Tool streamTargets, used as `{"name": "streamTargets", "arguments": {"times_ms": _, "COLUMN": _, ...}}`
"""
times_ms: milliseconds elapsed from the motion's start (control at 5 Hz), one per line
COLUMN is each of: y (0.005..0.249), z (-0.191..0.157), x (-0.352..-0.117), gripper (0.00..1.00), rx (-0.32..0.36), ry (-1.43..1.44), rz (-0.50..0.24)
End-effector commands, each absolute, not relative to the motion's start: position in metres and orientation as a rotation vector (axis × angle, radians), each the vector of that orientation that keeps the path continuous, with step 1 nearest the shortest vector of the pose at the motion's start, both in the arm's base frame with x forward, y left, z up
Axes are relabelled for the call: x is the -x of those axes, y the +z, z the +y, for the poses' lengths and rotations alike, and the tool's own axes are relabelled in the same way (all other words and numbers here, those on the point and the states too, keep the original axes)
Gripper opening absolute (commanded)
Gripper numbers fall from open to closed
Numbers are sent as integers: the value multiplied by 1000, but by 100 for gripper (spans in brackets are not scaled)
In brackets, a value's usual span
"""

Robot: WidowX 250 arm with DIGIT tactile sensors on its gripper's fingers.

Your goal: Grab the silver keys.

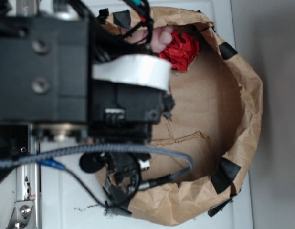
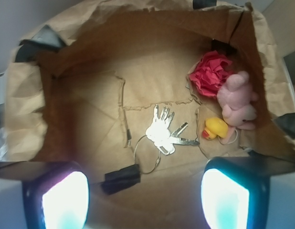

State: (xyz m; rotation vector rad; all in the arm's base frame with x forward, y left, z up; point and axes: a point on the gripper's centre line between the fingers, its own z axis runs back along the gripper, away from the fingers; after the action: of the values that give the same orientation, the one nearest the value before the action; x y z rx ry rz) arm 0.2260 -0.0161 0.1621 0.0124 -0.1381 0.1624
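Below your gripper (image 2: 145, 200), fingers (image 2: 64, 200) spread wide, nothing pinched: fanned shiny silver keys (image 2: 163, 130) lying flat on brown paper bag (image 2: 80, 119) floor. You're hovering high; descend straddling bunch, avoiding small yellow rubber duck (image 2: 215, 128).

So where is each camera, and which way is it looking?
Exterior: sits above, looking down past the robot's black arm, which hides much of the brown paper bag; the keys are hidden.
Wrist: rides on the arm, looking down into the paper bag at the silver keys, yellow duck and pink plush toy; the end effector shows two glowing fingertips at the bottom, spread apart.
Shared: the bag, the pink toy, and the red crumpled paper.
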Motion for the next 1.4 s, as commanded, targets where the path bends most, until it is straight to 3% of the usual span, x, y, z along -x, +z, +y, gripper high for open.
{"name": "streamTargets", "arguments": {"times_ms": 0, "y": 115, "z": -1, "x": -237, "gripper": 100, "rx": -48, "ry": 189, "rz": -139}}
{"name": "streamTargets", "arguments": {"times_ms": 400, "y": 93, "z": 7, "x": -229, "gripper": 100, "rx": -65, "ry": 197, "rz": -62}}
{"name": "streamTargets", "arguments": {"times_ms": 600, "y": 88, "z": 10, "x": -221, "gripper": 100, "rx": -40, "ry": 216, "rz": -48}}
{"name": "streamTargets", "arguments": {"times_ms": 800, "y": 67, "z": 5, "x": -212, "gripper": 100, "rx": -57, "ry": 176, "rz": -65}}
{"name": "streamTargets", "arguments": {"times_ms": 1200, "y": 64, "z": -25, "x": -195, "gripper": 100, "rx": 6, "ry": 83, "rz": -72}}
